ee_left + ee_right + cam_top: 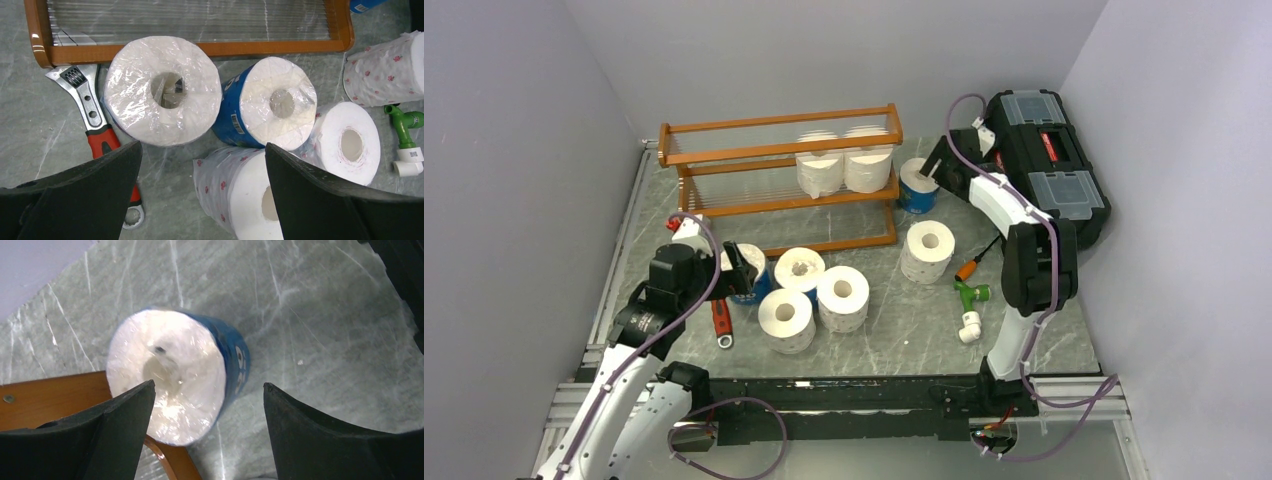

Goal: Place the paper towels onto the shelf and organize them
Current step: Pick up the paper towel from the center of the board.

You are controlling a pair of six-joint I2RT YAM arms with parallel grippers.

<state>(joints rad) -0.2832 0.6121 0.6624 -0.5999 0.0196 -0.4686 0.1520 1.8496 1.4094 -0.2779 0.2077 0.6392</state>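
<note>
**A:** so what do the paper towels point(842, 297) look like, and where are they all?

**B:** short white rolls with hollow cores, some in clear film, some in blue wrap. A pair of rolls point(844, 168) stands side by side on the middle tier of the shelf point(779, 150), toward its 3 o'clock end. A blue-wrapped roll point(170, 375) sits on the table point(894, 330) just off that end. The right hand point(209, 386) hangs over it, fingers spread wide, not pinching it.

**A:** and the rest?

**B:** they're bunched at 7 o'clock on the table: a clear-wrapped roll point(162, 90), a second blue roll point(265, 102) and two flower-print rolls point(240, 195), all packed close. The left hand point(203, 146) is above them, spread fully, holding nothing. A lone roll point(927, 250) stands near the centre. The black toolbox point(1049, 160) at 2 o'clock has its lid shut.
</note>
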